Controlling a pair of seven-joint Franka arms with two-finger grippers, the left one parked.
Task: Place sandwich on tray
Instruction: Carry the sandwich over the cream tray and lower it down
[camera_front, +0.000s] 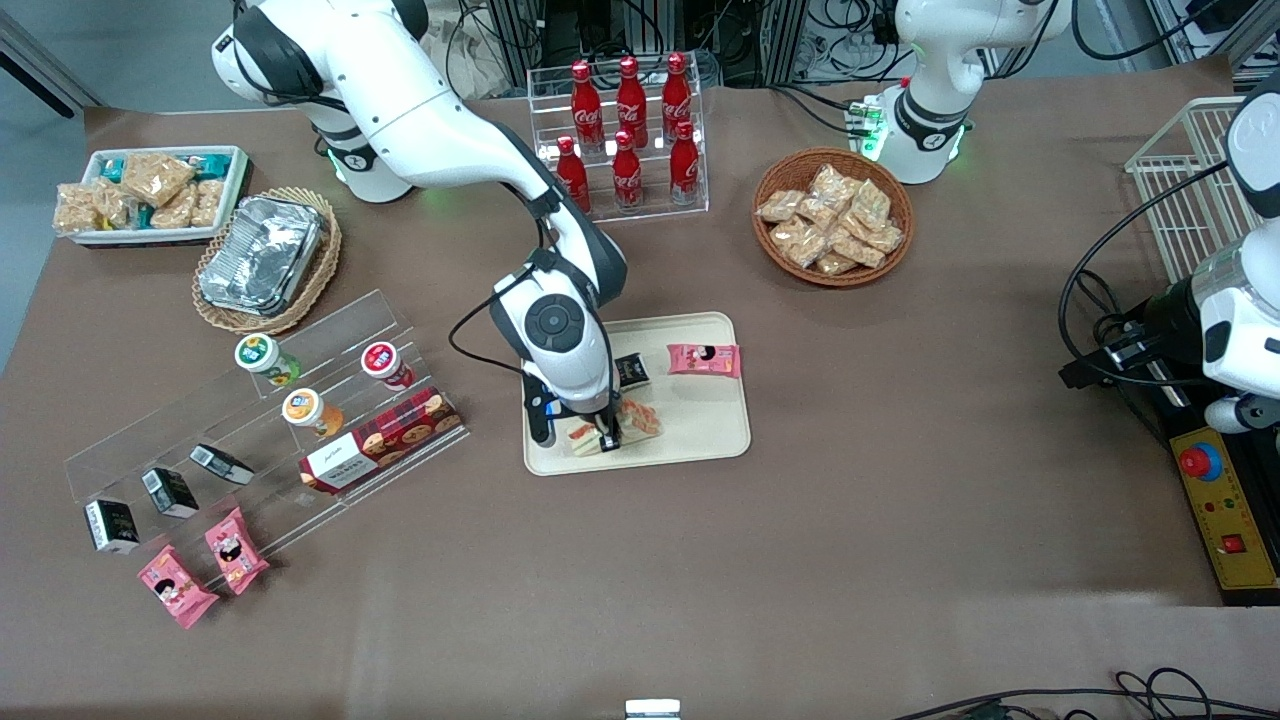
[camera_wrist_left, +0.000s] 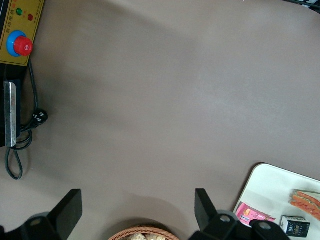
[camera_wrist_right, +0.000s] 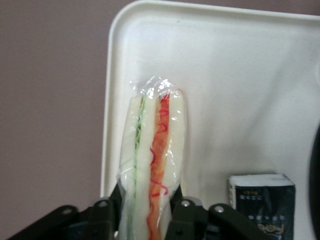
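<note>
one sandwich (camera_wrist_right: 152, 160) in gripper (camera_wrist_right: 145, 207) over tray (camera_wrist_right: 240, 90)

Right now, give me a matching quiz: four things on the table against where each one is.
1. sandwich
2. pink packet
3. cola bottles
4. foil container

A. in a clear rack
B. in a flat wicker basket
C. lying free on the tray
D. between the fingers of the gripper, over the tray

Pairs: 1-D, 2-C, 3-A, 4-B
</note>
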